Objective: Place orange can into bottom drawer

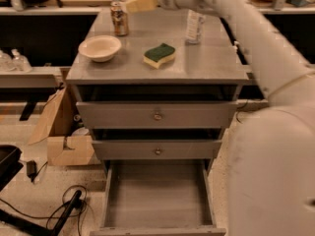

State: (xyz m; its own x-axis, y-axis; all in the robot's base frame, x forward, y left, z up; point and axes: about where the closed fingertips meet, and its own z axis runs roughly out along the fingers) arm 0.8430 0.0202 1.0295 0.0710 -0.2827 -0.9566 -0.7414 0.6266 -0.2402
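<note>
Gripper [140, 3] is hovering, the orange can [119, 18] just left of it, the open bottom drawer [157, 195] far below; its grip I cannot tell.

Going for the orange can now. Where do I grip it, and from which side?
Probably grip the orange can around the middle of its body, coming in level from the side facing the bottle. The can stands upright with straight round walls, and the gripper hovers near its top on that side. The bowl sits nearer the camera, so that side looks tighter.
</note>
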